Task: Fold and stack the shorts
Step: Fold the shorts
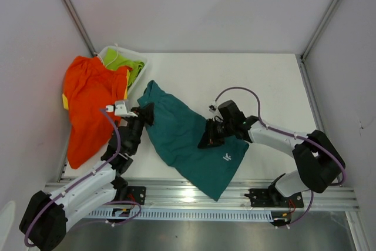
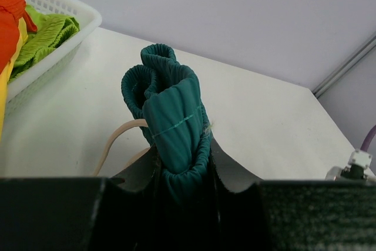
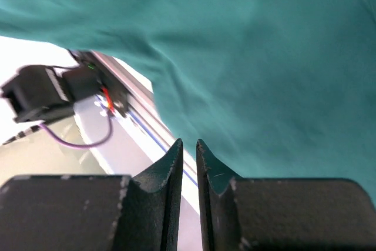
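item: teal shorts [image 1: 188, 139], diagonal across the worktop [image 1: 264, 80], unfolded.
left gripper [image 2: 182, 174]: jaws pinching the bunched waistband.
right gripper [image 3: 188, 151]: jaws almost pressed together, nothing visible between them.
step, by your view: spreading flat.
next: you likely need a second edge grip.

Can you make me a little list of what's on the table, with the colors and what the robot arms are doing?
teal shorts: spread across the middle of the table
left tool: shut on the teal shorts, at the waistband
right tool: nearly shut, over the teal cloth's middle
orange shorts: far left, partly over the basket
basket: white, lime-green cloth inside
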{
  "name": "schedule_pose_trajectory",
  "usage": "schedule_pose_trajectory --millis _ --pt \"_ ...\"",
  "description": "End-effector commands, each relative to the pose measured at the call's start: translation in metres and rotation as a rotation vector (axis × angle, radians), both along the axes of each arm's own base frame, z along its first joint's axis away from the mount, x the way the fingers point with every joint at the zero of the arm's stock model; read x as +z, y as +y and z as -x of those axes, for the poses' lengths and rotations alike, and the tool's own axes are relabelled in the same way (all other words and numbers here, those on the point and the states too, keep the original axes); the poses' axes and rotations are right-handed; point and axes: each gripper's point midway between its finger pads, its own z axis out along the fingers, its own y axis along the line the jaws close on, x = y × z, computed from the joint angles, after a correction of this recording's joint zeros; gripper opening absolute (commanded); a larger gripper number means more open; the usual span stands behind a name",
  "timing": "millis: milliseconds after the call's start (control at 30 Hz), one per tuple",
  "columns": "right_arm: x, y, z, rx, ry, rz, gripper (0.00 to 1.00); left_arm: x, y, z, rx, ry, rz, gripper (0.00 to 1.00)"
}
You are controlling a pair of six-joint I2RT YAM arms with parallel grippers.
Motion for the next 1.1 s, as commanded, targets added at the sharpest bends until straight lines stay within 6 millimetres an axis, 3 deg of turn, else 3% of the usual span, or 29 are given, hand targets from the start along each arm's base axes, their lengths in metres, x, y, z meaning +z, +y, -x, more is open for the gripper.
schedule_pose_trajectory --millis 0,167,367,633,667,700,767,800,867,900,1000,1067 --pt "-0.004 -0.009 0.012 -0.003 0.028 0.006 0.18 0.024 0.001 0.003 0.006 -0.082 0.026 0.0" --pt "-0.022 -0.016 0.005 -0.025 0.044 0.05 0.17 0.025 -0.002 0.003 -0.001 -0.085 0.024 0.0" --pt "-0.058 -0.018 -0.006 -0.012 0.13 0.084 0.16 0.031 -0.008 0.008 -0.03 -0.114 0.004 0.0" --pt "-0.089 -0.01 -0.056 -0.02 0.161 0.148 0.14 0.043 -0.012 0.013 -0.044 -0.163 -0.031 0.0" --pt "-0.101 -0.012 -0.056 -0.008 0.191 0.181 0.14 0.044 -0.014 0.014 -0.051 -0.17 -0.039 0.0" --pt "-0.094 -0.002 -0.072 -0.002 0.16 0.165 0.13 0.049 -0.016 0.015 -0.061 -0.198 -0.064 0.0" --pt "-0.099 0.0 -0.08 0.009 0.178 0.199 0.13 0.053 -0.019 0.016 -0.072 -0.22 -0.096 0.0" --pt "-0.1 0.009 -0.096 0.022 0.157 0.196 0.13 0.056 -0.018 0.017 -0.068 -0.233 -0.114 0.0" --pt "-0.104 0.011 -0.104 0.038 0.172 0.218 0.13 0.06 -0.021 0.019 -0.085 -0.249 -0.13 0.0" --pt "-0.105 0.019 -0.117 0.048 0.151 0.214 0.13 0.061 -0.023 0.02 -0.095 -0.258 -0.144 0.0" --pt "-0.108 0.024 -0.128 0.062 0.164 0.225 0.13 0.059 -0.031 0.024 -0.131 -0.268 -0.172 0.0" --pt "-0.097 0.03 -0.144 0.054 0.14 0.203 0.13 0.059 -0.038 0.027 -0.157 -0.273 -0.184 0.0"
